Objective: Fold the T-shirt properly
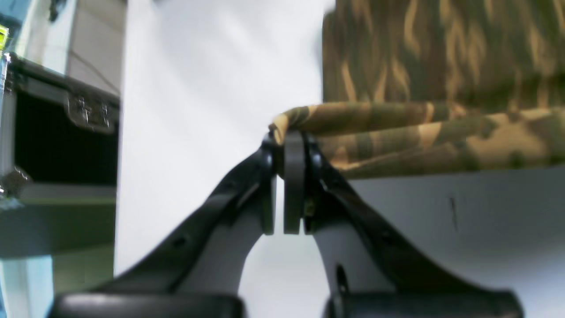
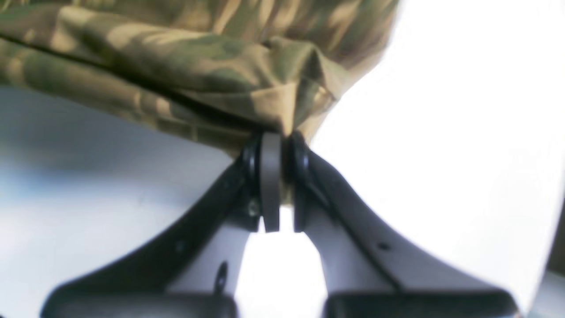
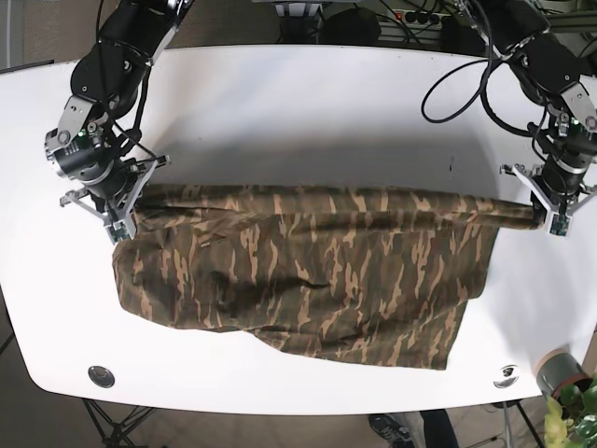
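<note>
**Both claws clamped on the shirt's upper edge**

I see the shirt (image 3: 308, 271), a camouflage print, spread across the middle of the white counter (image 3: 298, 103). Its upper edge is pulled into a nearly straight, rolled line between my two arms, and the rest lies below it on the counter, lower hem uneven and dipping toward the base view's lower right.

My right claw (image 2: 276, 137), on the base view's left, is pinched together on a bunched corner of the cloth; folds fan out from the grip in its wrist view. My left claw (image 1: 289, 139), on the base view's right, is closed on the tip of the rolled edge, which runs away from it as a tight tube.

A black case (image 1: 62, 132) sits beyond the counter's edge in the left wrist view.
</note>
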### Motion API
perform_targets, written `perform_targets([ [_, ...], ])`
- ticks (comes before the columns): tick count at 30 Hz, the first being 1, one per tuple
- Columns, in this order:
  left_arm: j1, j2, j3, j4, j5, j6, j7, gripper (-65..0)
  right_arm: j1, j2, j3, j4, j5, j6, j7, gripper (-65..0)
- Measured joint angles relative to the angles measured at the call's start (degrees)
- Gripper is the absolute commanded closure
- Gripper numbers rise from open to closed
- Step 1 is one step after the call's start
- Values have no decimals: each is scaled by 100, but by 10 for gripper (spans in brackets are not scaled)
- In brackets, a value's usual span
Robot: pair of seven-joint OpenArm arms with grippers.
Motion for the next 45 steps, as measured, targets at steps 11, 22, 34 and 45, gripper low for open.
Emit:
perform_targets([
  [11, 1246, 247, -1038, 61, -13, -22, -2, 0, -1303, -260, -4, 107, 57, 0, 42, -24],
  [22, 1047, 374, -1069, 59, 57, -26, 11, 0, -1729, -240, 0, 114, 247, 0, 297, -24],
  [34, 638, 345, -951, 42, 83, -7, 39, 0, -2332, -181, 636, 105, 1510, -2, 339, -24],
  [45, 750, 317, -750, 33, 120, -2, 39, 0, -2490, -66, 686, -33, 2800, -17, 339, -24],
])
